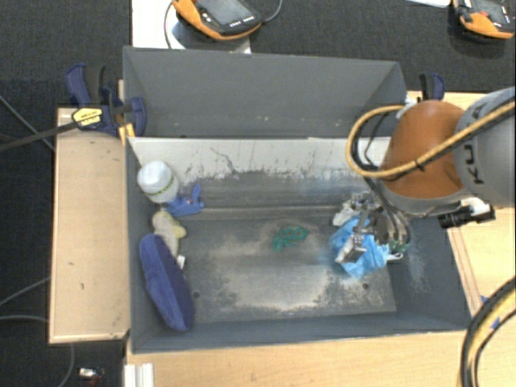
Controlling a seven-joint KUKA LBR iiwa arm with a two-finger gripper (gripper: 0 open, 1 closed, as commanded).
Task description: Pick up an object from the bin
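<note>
The grey bin (258, 95) is the biggest thing here. Its floor is scratched and dusty, and much of it is bare. The robot arm (423, 156) reaches in over the right edge of the bin. It has an orange cover and yellow cables.

A long dark blue bag (165, 285) lies along the left wall, near the front left corner. The claw (367, 232) is low on the right side of the bin. It is right on top of a crumpled light blue thing (363, 256), maybe a wrapper. That thing looks like the one to pick. It seems to rest on the bin floor, so I think the lift is not done yet. I cannot tell if the claw is apart or together.

A white and green bottle (157, 180) sits near the back left corner. A pale lump (169, 228) lies just in front of it, touching the bag's top end. A small blue toy (189, 204) is beside them. A small green thing (289, 236) lies alone in the middle.

Around the bin is a dark floor (48, 22). An orange and black gadget (218, 10) sits on white paper behind the bin.
</note>
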